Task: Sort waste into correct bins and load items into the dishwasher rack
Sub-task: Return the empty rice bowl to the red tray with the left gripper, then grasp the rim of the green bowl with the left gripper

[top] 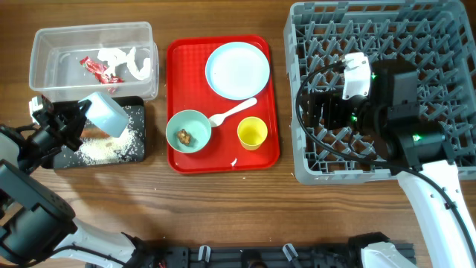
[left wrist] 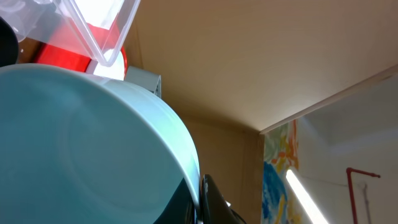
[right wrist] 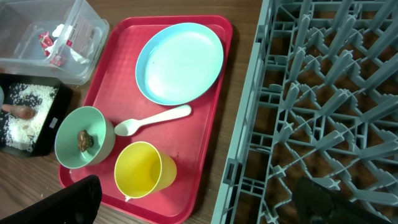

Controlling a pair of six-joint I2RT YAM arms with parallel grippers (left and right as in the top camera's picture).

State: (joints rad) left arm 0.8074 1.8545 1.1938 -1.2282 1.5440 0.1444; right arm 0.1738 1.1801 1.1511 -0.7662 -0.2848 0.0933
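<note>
The left fingers [left wrist: 214, 205] are clenched on the rim of a pale blue bowl [top: 106, 113], which is tilted in the air over the far part of the black tray [top: 137, 152]; in the left wrist view the bowl's inside fills the lower left.

The black tray sits on the left of the counter [top: 223, 208]; white rice grains [top: 111, 145] are scattered across it; an orange-brown piece [top: 93, 134] lies among them near the tray's left side.

Just beyond the black tray is the clear tub [top: 44, 45]; a red-and-white wrapper [top: 98, 69] and crumpled white paper [top: 134, 62] lie inside it.

The red serving tray [top: 178, 56] is in the middle of the counter; a pale blue plate [top: 237, 70] lies flat in its far right part; a second pale blue bowl [top: 195, 123] stands upright in the near left part with a small brown lump [top: 184, 135] inside; a yellow cup [top: 252, 133] stands upright to the right of that bowl; a white spoon [top: 232, 112] lies between plate and cup, its scoop end close to the second bowl's rim.

The grey dishwasher rack [top: 439, 30] takes up the right of the counter, with only its pegs showing inside; the right arm reaches over it; the right fingers [right wrist: 78, 202] are released and spread wide, grasping nothing, hanging above the rack's left part.
</note>
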